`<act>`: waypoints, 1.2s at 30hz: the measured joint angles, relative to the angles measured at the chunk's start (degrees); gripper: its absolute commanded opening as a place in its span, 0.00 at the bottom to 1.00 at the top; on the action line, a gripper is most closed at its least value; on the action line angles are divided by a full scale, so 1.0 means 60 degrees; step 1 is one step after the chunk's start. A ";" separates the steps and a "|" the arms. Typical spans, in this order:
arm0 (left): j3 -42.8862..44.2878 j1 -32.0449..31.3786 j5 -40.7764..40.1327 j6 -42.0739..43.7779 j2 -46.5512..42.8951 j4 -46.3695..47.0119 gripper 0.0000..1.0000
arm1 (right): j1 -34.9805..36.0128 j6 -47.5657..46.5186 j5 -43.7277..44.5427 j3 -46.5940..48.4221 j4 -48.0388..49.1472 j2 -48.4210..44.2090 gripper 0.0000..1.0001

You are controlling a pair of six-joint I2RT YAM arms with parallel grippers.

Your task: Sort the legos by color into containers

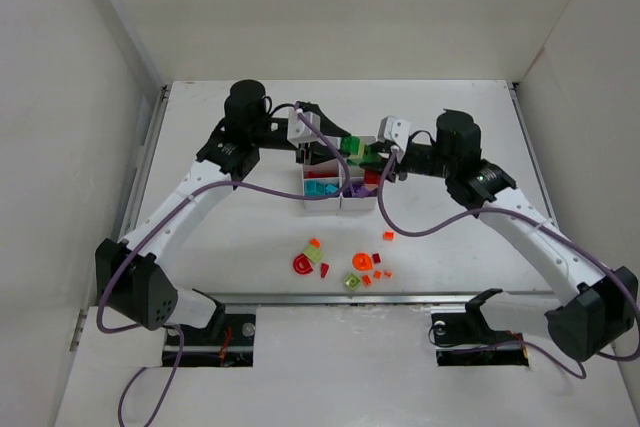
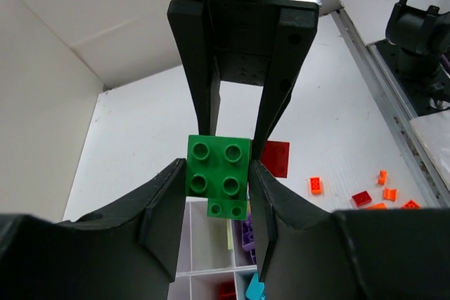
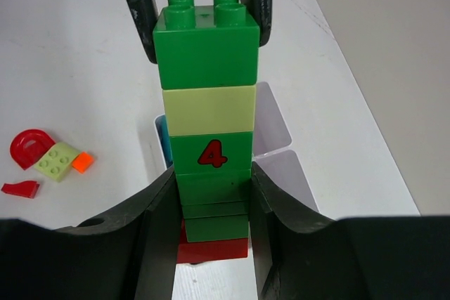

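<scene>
Held above the far end of the white tray (image 3: 275, 126): brick stack (image 3: 211, 114), left gripper (image 2: 216, 182) clamped on its top green brick (image 2: 218, 165), right gripper (image 3: 213, 205) clamped lower. Could split at the wrong seam when pulled, spilling mixed colours.

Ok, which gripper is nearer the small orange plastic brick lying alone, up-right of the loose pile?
Right. The right gripper hangs almost straight beyond the orange brick; the left gripper, further left.

Bright even light, soft shadows, possibly overhead
</scene>
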 measured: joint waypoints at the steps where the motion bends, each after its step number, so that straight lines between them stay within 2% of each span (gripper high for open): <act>1: 0.0000 0.0015 -0.0055 0.0004 0.0004 -0.0051 0.00 | -0.0058 -0.0011 -0.0058 -0.0087 0.0106 0.0066 0.03; 10: 0.0015 0.0397 -0.0823 0.0069 0.0066 0.0477 0.00 | -0.0623 0.0055 -0.0164 -0.0816 -0.0266 0.1617 0.01; 24: 0.0004 0.0725 -0.1275 -0.0113 0.0452 0.0605 0.00 | -0.0627 0.0310 0.0004 -0.0670 -0.0361 0.1523 0.01; 28: -0.0109 0.0754 -0.1297 -0.0219 0.0455 0.0627 0.00 | -0.0882 0.1122 0.1195 -0.0670 -0.0386 0.1290 0.01; 32: -0.0313 0.0750 -0.1326 -0.0262 0.0448 0.0637 0.00 | -0.1647 0.2262 0.3202 -0.0178 -0.0645 0.1698 0.02; 34: -0.0459 0.0750 -0.1341 -0.0346 0.0444 0.0696 0.00 | -0.1902 0.2816 0.4113 0.0331 -0.0849 0.2251 0.05; 36: -0.0590 0.0750 -0.1355 -0.0412 0.0441 0.0725 0.00 | -0.1963 0.3235 0.4721 0.0601 -0.0914 0.2721 0.14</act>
